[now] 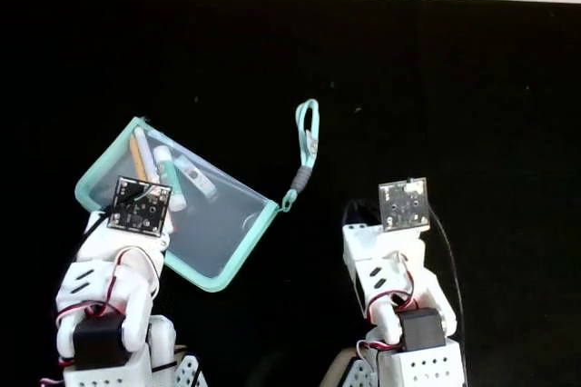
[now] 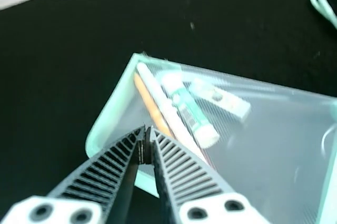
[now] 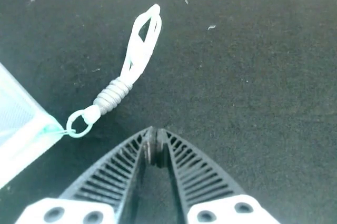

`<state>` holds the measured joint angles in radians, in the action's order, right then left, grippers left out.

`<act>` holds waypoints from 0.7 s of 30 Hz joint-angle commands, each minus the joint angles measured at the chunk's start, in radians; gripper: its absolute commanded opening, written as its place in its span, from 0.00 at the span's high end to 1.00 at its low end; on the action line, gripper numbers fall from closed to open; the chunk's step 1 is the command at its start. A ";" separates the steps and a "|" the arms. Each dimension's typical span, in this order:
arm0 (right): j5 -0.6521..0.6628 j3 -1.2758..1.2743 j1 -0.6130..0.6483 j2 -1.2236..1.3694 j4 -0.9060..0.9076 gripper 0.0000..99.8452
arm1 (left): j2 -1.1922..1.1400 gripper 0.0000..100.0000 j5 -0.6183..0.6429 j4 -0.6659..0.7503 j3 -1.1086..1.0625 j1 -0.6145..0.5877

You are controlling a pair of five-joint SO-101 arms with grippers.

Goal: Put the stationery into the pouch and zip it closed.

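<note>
A black cloth-covered worktop (image 1: 454, 87) carries a clear plastic zip pouch with mint-green trim (image 1: 218, 223) at lower left. Its mint cord strap (image 1: 301, 176) lies stretched toward the centre.

Bright, even light, faint shadows.

I am reading no words, numbers or signs anywhere in my feeds, and I am seeing only a teal-marked label on one piece of stationery (image 2: 185, 112) inside the pouch (image 2: 274, 150), too blurred to read.
</note>
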<state>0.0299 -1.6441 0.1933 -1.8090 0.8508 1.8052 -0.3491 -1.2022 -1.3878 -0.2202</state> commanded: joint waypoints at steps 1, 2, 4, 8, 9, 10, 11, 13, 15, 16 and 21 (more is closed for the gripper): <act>0.006 -0.027 -0.005 -0.007 -0.018 0.99 | 0.008 0.99 0.009 0.025 -0.041 -0.010; 0.006 -0.044 -0.005 -0.007 -0.018 0.99 | 0.008 0.99 0.009 0.025 -0.058 -0.010; 0.006 -0.076 -0.005 -0.007 -0.018 0.99 | 0.008 0.99 0.009 0.025 -0.091 -0.010; 0.006 -0.128 -0.005 -0.007 -0.018 0.99 | 0.008 0.99 0.009 0.029 -0.191 -0.010; 0.006 -0.140 -0.005 -0.007 -0.018 0.99 | 0.008 0.99 0.011 0.028 -0.217 -0.010; 0.006 -0.153 -0.005 -0.007 -0.018 0.99 | 0.008 0.99 0.025 0.032 -0.240 -0.010; 0.006 -0.154 -0.005 -0.002 -0.018 0.99 | 0.008 0.99 0.055 0.034 -0.254 -0.010; 0.006 -0.154 -0.005 -0.001 -0.018 0.99 | 0.008 0.99 0.149 0.034 -0.269 -0.010; 0.006 -0.156 -0.005 0.002 -0.016 0.99 | 0.008 0.99 0.245 0.028 -0.271 -0.010; 0.005 -0.156 -0.005 0.004 -0.002 0.99 | 0.008 0.99 0.288 0.026 -0.272 -0.010; 0.005 -0.156 -0.004 -0.007 0.153 0.99 | 0.004 0.99 0.408 0.025 -0.309 -0.012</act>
<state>0.0299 -1.6732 0.1933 -1.8090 0.9306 1.8098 -0.0054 -1.1868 -1.6809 -0.2202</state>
